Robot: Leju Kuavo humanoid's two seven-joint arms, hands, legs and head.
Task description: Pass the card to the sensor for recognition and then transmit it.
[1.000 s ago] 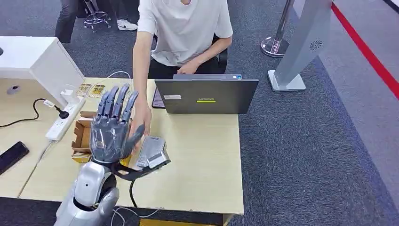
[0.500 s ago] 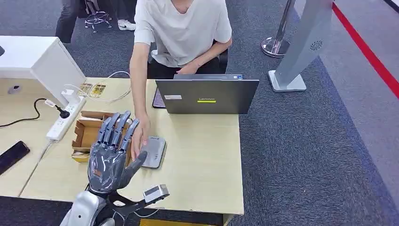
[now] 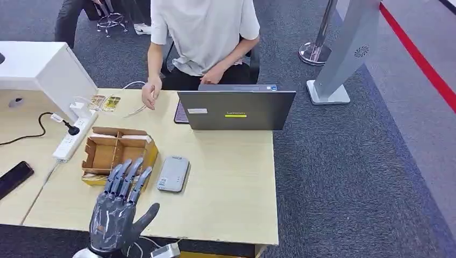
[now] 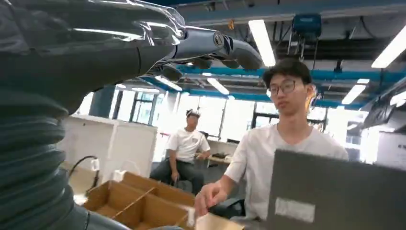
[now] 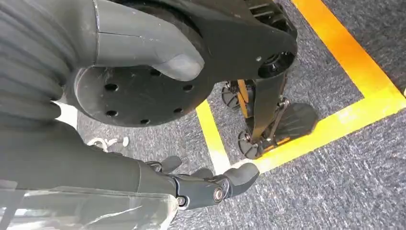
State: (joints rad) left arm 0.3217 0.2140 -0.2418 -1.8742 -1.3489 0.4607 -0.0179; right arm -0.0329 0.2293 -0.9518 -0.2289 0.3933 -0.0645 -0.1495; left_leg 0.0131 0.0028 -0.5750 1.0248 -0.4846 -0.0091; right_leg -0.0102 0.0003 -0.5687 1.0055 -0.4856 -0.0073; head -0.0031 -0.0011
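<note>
Pulled back toward the robot's body since the earlier frames, the left hand (image 3: 119, 215) now hovers over the near edge of the counter (image 3: 226, 183), well short of where it reached a second ago. Its glossy dark-grey shell catches the light; the fingers (image 3: 129, 177) are straight and spread, the thumb splayed sideways, and nothing lies in the palm. The wrist is cut off by the bottom of the head view, with a small silver part showing just beside it.

Just beyond the fingertips lies the sensor (image 3: 173, 173), a flat pale-grey slab with rounded corners, flat on the pale wood-grain counter. Beside it stands a cardboard box (image 3: 115, 151), open-topped, with thin partitions inside. The card itself cannot be made out in any view.

Further off are a white power strip (image 3: 72, 138) with a black plug, a dark phone (image 3: 13, 178) cut by the left edge, and a matte grey laptop (image 3: 235, 109) with its lid toward the camera. The person (image 3: 201, 32) behind it has drawn an arm back from the sensor; their hand (image 3: 150, 94) now hangs near the far counter edge.

The right hand (image 5: 210, 184) hangs over grey carpet with yellow floor tape (image 5: 335, 72), its dark fingers nearly straight and holding nothing, partly hidden by its own ribbed cover.
</note>
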